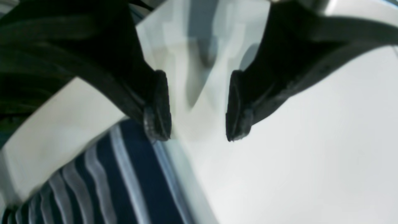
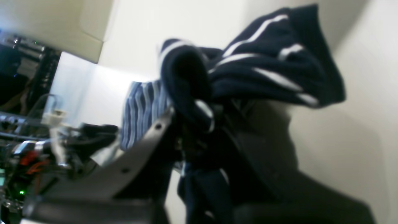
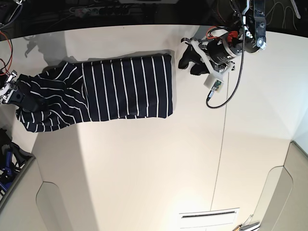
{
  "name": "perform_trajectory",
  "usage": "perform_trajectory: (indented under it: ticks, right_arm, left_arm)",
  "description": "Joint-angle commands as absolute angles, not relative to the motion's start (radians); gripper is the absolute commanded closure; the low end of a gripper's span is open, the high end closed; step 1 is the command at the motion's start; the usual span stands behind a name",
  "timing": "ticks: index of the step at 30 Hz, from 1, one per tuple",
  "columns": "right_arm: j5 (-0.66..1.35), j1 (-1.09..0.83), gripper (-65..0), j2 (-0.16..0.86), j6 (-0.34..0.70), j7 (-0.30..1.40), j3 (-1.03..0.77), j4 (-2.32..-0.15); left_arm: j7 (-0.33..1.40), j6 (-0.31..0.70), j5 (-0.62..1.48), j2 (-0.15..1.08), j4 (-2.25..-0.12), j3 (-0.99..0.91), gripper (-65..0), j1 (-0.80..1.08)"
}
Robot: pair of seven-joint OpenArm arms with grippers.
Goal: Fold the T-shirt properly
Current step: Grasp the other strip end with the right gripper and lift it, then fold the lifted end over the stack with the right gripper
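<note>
The T-shirt point(image 3: 120, 86), dark navy with thin white stripes, lies as a long folded band across the white table point(image 3: 144, 168). My right gripper point(image 3: 15, 92) is at the band's left end, shut on a bunch of the cloth. In the right wrist view that striped T-shirt point(image 2: 264, 71) wells up over the right gripper point(image 2: 199, 130) and hides its fingertips. My left gripper point(image 3: 188, 61) is open just off the shirt's right edge. In the left wrist view the left gripper point(image 1: 197, 124) holds nothing between its black fingers point(image 1: 157, 105), and the T-shirt point(image 1: 108, 180) lies just beside the left-hand one.
A black cable with a small connector block point(image 3: 214, 84) hangs from the left arm onto the table. Dark equipment and wires run along the table's back edge point(image 3: 120, 14). A seam point(image 3: 223, 144) crosses the table, with cut-outs at the lower corners and a slot point(image 3: 209, 215).
</note>
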State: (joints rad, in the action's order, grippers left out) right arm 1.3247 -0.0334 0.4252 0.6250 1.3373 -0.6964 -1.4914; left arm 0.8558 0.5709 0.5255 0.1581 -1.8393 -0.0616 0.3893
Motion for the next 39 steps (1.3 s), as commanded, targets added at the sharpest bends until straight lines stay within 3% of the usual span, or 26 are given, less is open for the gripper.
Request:
perform_trajectory:
  ticks: [1,10,18,30,34,35,39]
  right_arm:
    - [1.358,-0.020,0.0,0.429,0.633,1.322,-0.704,-1.533]
    - [1.315,-0.020,0.0,0.273,0.632,1.312,-0.618,-1.755]
    - [1.198,-0.020,0.0,0.139,0.632,1.281,-0.385,-1.827]
    - [0.739,-0.020,0.0,0.077,0.606,1.077,0.042,-1.825]
    - [0.683,-0.020,-26.3,0.077,0.598,1.050,0.175,-1.825]
    - [0.676,-0.020,-29.0,0.077,0.598,1.047,0.203,-1.825]
    - [0.669,-0.020,-29.7,0.077,0.598,1.043,0.299,-1.825]
  left_arm:
    - [0.841,0.579,0.533,0.163,-1.828,-0.052,-31.6,0.381]
    - [0.834,0.561,0.530,0.163,-1.616,-0.032,-31.6,0.302]
    - [0.833,0.561,0.531,0.163,-1.599,-0.032,-31.6,0.291]
    - [0.834,0.561,0.534,0.163,-1.599,-0.032,-31.6,0.290]
    - [0.834,0.561,0.535,0.163,-1.599,-0.032,-31.6,0.287]
    - [0.834,0.561,0.535,0.163,-1.599,-0.032,-31.6,0.285]
    - [0.835,0.561,0.535,0.164,-1.599,-0.033,-31.6,0.282]
